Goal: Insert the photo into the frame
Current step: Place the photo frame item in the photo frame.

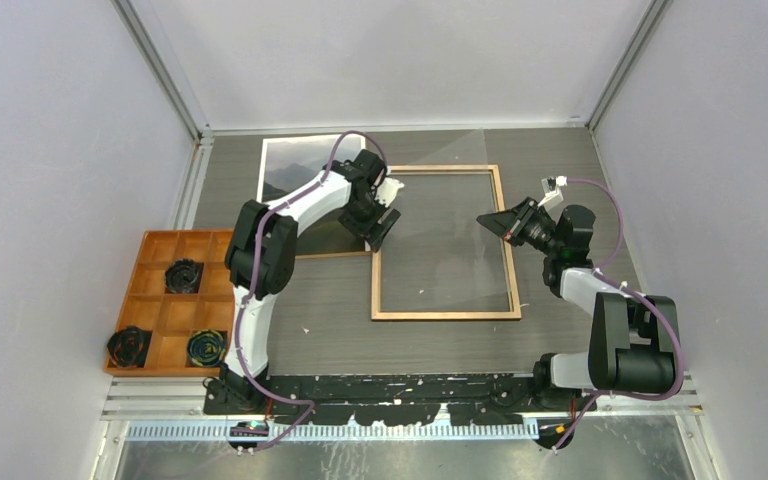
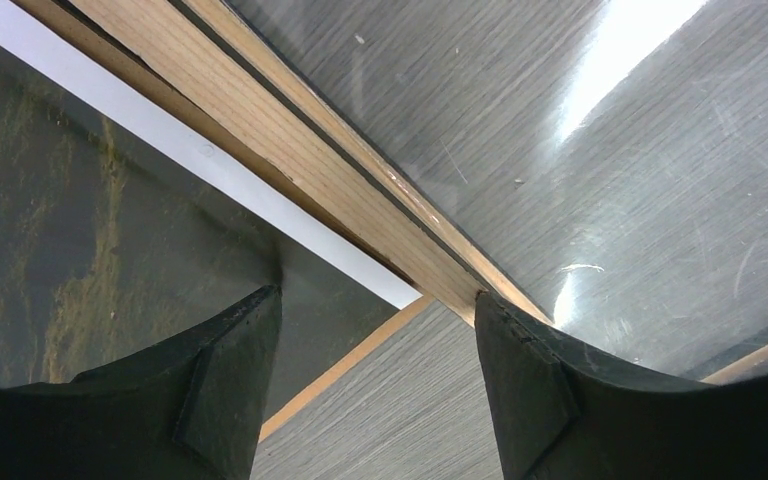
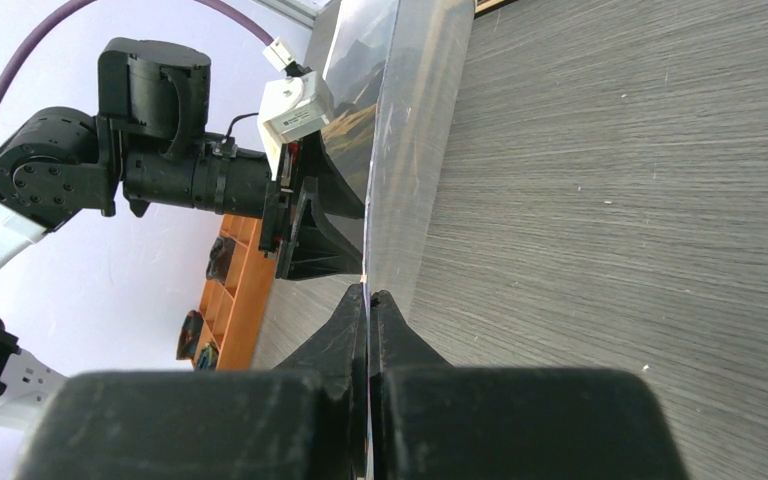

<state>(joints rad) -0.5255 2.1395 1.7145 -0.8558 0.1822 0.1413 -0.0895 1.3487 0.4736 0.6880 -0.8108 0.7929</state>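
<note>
Photo [image 1: 285, 160], a large thin print of a dark mountain landscape with a narrow white border, lies flat at the far left of the grey wood-grain worktop [image 1: 560, 160]. The left arm crosses it and hides its near right part. Just to its right lies the thin-railed rectangular frame [image 1: 447, 315], its light wood back facing up. The left tool [image 2: 375, 293] is released, fingers spread wide over the spot where the photo's corner meets a frame rail; whether it touches either is unclear. The right tool [image 3: 368, 295] is clenched on the edge of a clear transparent pane [image 3: 415, 150], held tilted above the frame and faint from overhead. A thin brown edge [image 2: 345, 368] shows beneath the photo's corner; what it belongs to cannot be told. An orange compartment tray [image 1: 160, 234] sits at the near left, its dark contents too small to identify.
</note>
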